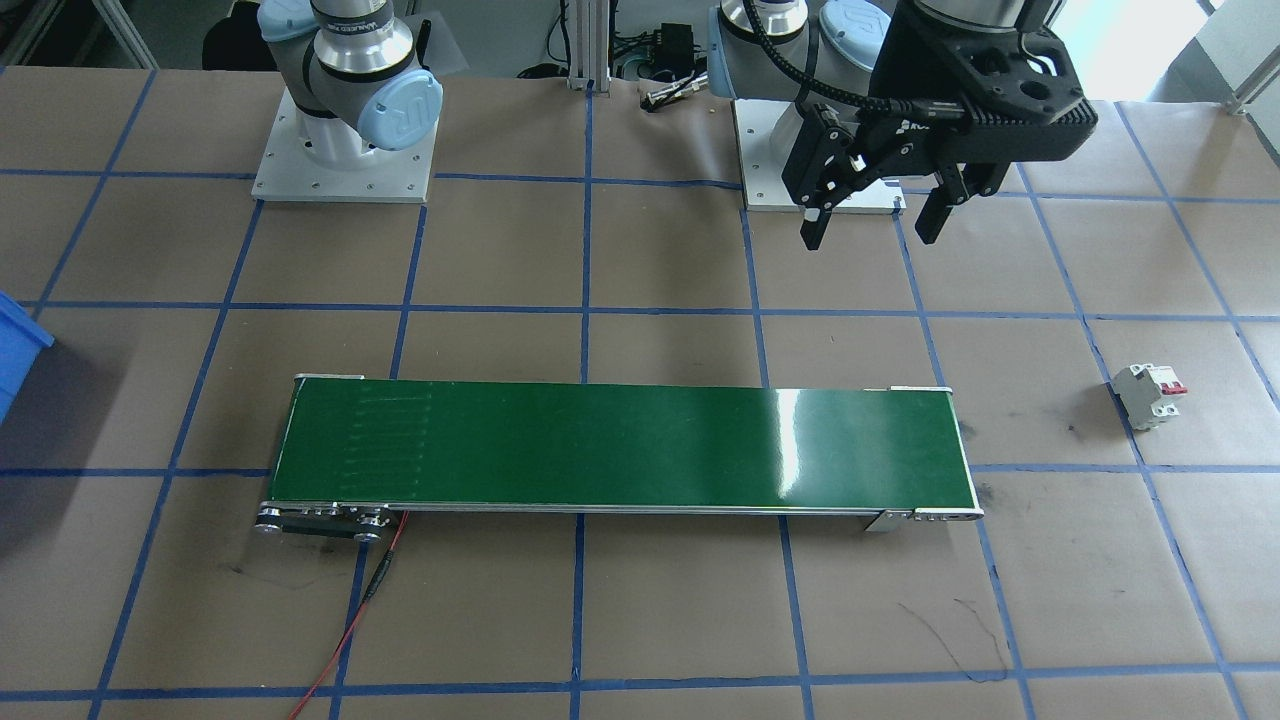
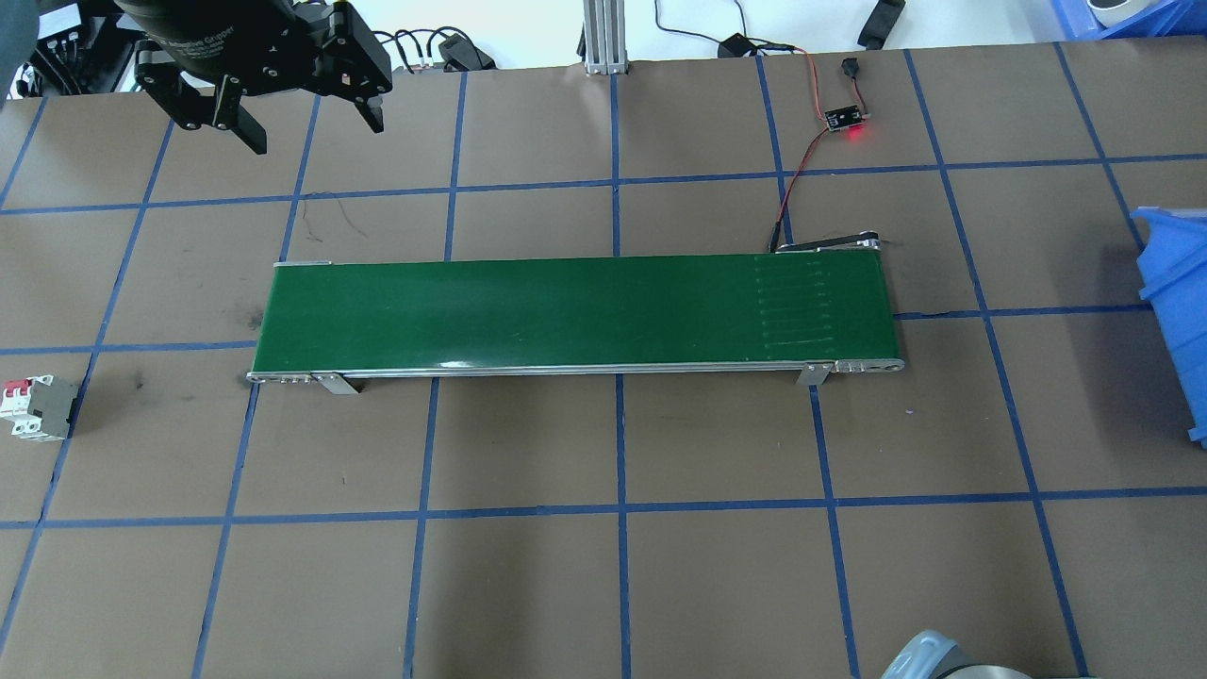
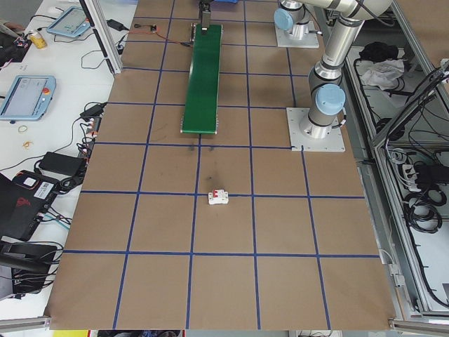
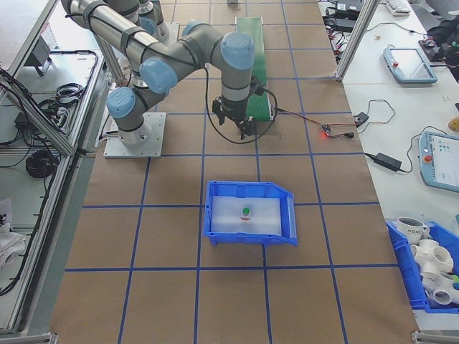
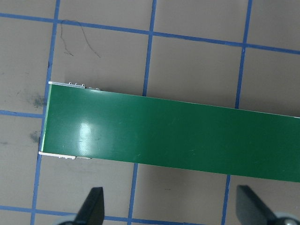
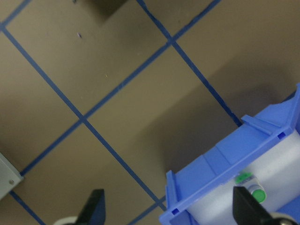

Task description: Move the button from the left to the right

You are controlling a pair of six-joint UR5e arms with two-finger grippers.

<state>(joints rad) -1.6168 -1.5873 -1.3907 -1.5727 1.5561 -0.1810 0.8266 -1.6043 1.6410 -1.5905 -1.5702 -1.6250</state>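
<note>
The button (image 4: 246,212), with its round green cap, sits inside the blue bin (image 4: 215,215) on the robot's right side; the right wrist view shows the button (image 6: 257,194) just inside the bin wall (image 6: 211,187). My right gripper (image 6: 169,212) is open and hangs above the table beside the bin, near the belt's end (image 4: 240,123). My left gripper (image 1: 872,230) is open and empty, high over the table behind the belt's left end; it shows again in the overhead view (image 2: 316,132) and in its own wrist view (image 5: 171,208).
A long green conveyor belt (image 1: 620,445) lies across the middle of the table. A white circuit breaker (image 1: 1150,393) with red levers stands on the robot's far left. A small board (image 2: 844,118) with a red light and wires lies behind the belt.
</note>
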